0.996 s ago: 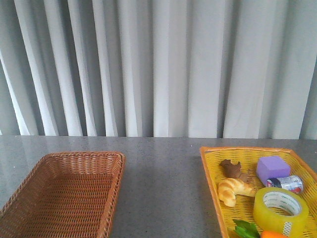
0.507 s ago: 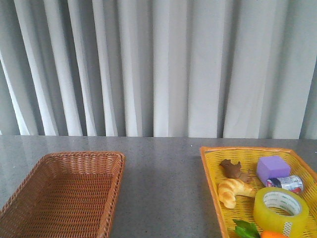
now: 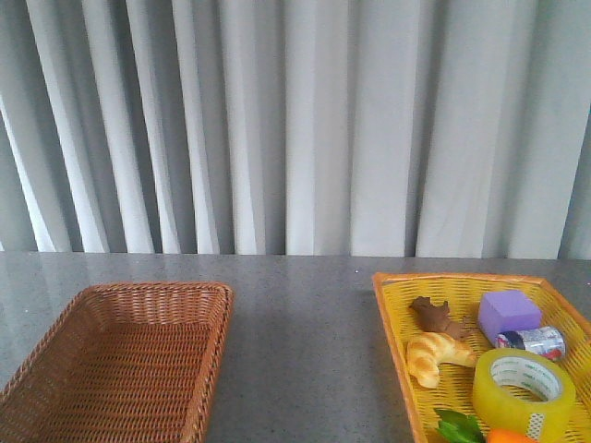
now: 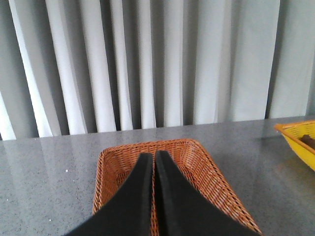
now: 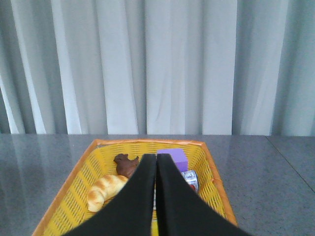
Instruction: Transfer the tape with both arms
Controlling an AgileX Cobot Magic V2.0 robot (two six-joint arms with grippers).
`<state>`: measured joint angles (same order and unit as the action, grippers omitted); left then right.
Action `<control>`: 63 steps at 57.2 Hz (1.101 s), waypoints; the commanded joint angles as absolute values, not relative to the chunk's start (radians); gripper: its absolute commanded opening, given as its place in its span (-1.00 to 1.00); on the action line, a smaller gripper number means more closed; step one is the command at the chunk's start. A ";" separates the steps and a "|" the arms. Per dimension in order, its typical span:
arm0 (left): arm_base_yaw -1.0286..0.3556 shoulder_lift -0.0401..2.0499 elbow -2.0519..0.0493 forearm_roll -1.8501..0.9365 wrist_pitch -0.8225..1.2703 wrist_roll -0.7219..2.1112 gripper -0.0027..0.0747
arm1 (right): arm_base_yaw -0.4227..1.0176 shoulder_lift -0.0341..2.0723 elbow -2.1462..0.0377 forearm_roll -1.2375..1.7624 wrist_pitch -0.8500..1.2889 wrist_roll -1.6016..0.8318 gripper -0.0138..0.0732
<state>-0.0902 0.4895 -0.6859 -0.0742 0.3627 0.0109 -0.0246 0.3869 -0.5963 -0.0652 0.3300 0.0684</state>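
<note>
The tape [image 3: 524, 393], a wide translucent yellow roll with a white printed core, lies flat in the near right part of the yellow basket [image 3: 392, 318] in the front view. No arm shows in the front view. In the left wrist view my left gripper [image 4: 153, 156] is shut and empty, held above the brown wicker basket [image 4: 206, 169]. In the right wrist view my right gripper [image 5: 156, 158] is shut and empty above the yellow basket [image 5: 74, 189]; its fingers hide the tape there.
The brown wicker basket [image 3: 65, 323] sits at the left of the grey table. The yellow basket also holds a croissant [image 3: 438, 355], a brown piece [image 3: 438, 317], a purple block [image 3: 508, 312], a small can [image 3: 533, 342], a green item [image 3: 459, 428] and an orange item [image 3: 509, 437].
</note>
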 commanded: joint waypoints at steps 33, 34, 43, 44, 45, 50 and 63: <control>-0.090 0.743 -0.807 -0.082 0.478 0.019 -0.83 | -0.027 0.594 -0.704 -0.106 0.493 0.064 -0.57; -0.090 0.743 -0.807 -0.082 0.480 0.019 -0.79 | -0.027 0.594 -0.704 -0.109 0.493 0.064 -0.54; -0.090 0.773 -0.807 -0.082 0.490 0.019 -0.19 | -0.027 0.594 -0.704 -0.126 0.497 0.064 -0.02; -0.090 0.776 -0.807 -0.082 0.490 0.019 -0.13 | -0.027 0.594 -0.704 -0.126 0.497 0.064 0.04; -0.090 0.778 -0.807 -0.082 0.488 0.019 -0.03 | -0.027 0.594 -0.704 -0.126 0.498 0.064 0.12; -0.090 0.780 -0.807 -0.082 0.481 0.019 0.35 | -0.027 0.594 -0.704 -0.124 0.507 0.065 0.50; -0.093 0.780 -0.807 -0.084 0.462 0.020 0.68 | -0.027 0.595 -0.702 -0.075 0.512 0.072 0.76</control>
